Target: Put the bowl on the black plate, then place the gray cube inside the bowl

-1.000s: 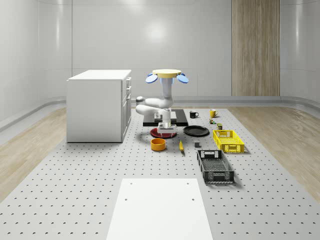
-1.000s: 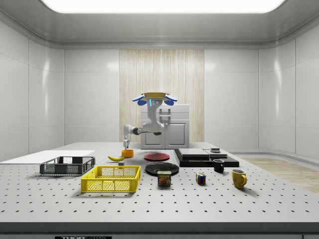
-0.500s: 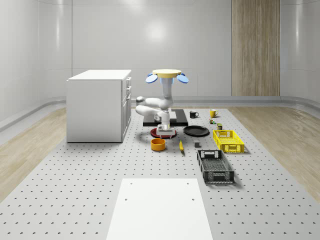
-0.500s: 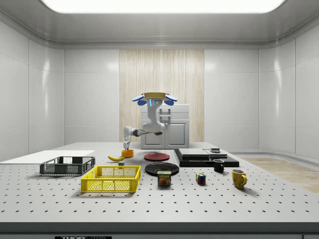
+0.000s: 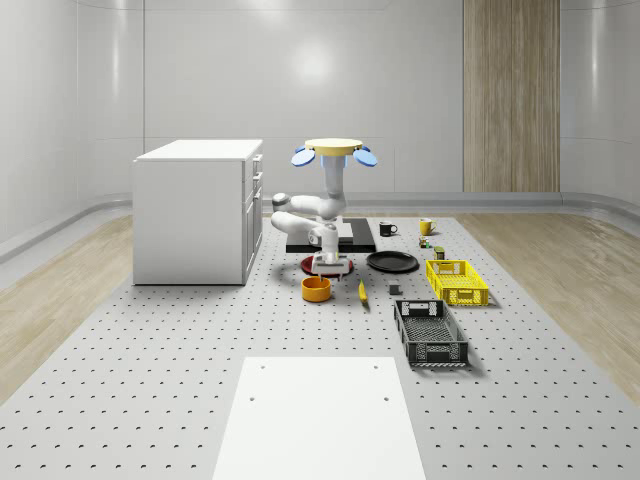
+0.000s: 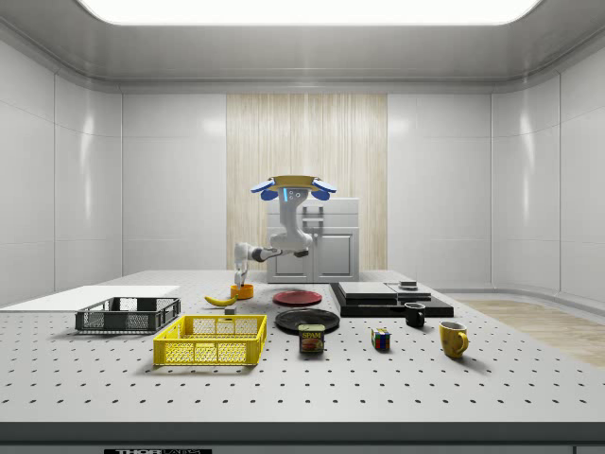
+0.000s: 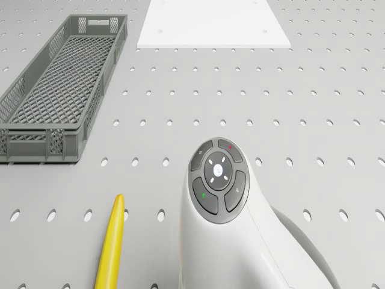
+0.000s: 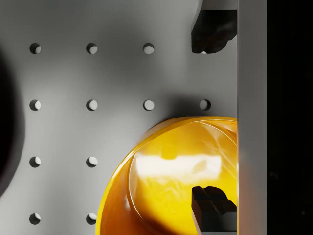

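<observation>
The drone [image 5: 335,148] has a flat tan disc for a body, with rounded blue rotor guards at either side; in the side view a small blue light shows on its underside. The arm [image 5: 318,207] beneath is glossy white, built of thick rounded links; its wrist [image 7: 218,180] carries a dark grey round panel with segmented buttons, a pale centre, and tiny red and green marks. The fingertips [image 8: 211,34] are black and blocky.

Probably lab: perforated optical table [image 5: 150,400]
</observation>
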Tool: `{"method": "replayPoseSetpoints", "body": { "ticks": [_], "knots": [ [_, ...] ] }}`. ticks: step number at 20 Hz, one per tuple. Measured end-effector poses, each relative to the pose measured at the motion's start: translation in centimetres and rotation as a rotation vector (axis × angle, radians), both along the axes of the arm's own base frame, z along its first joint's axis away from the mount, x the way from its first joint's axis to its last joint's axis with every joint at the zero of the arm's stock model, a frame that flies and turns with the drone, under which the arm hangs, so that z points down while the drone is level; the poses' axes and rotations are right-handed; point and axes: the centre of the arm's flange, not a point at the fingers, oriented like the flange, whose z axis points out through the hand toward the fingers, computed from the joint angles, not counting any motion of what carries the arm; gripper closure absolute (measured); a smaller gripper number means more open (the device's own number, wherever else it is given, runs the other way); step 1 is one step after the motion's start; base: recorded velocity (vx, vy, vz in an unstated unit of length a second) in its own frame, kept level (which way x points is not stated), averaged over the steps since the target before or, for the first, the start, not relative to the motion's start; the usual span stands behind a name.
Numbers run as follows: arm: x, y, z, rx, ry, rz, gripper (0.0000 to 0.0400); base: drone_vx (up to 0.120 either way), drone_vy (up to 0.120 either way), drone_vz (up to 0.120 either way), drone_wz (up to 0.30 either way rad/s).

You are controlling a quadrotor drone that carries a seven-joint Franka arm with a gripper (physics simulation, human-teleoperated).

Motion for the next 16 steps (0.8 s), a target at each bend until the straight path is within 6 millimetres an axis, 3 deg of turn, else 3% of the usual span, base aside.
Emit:
{"method": "replayPoseSetpoints", "body": {
  "ticks": [16],
  "knots": [
    [1.0,0.0,1.3,0.0,0.0,0.0,0.0,0.0,0.0,0.0,0.0]
  ]
}}
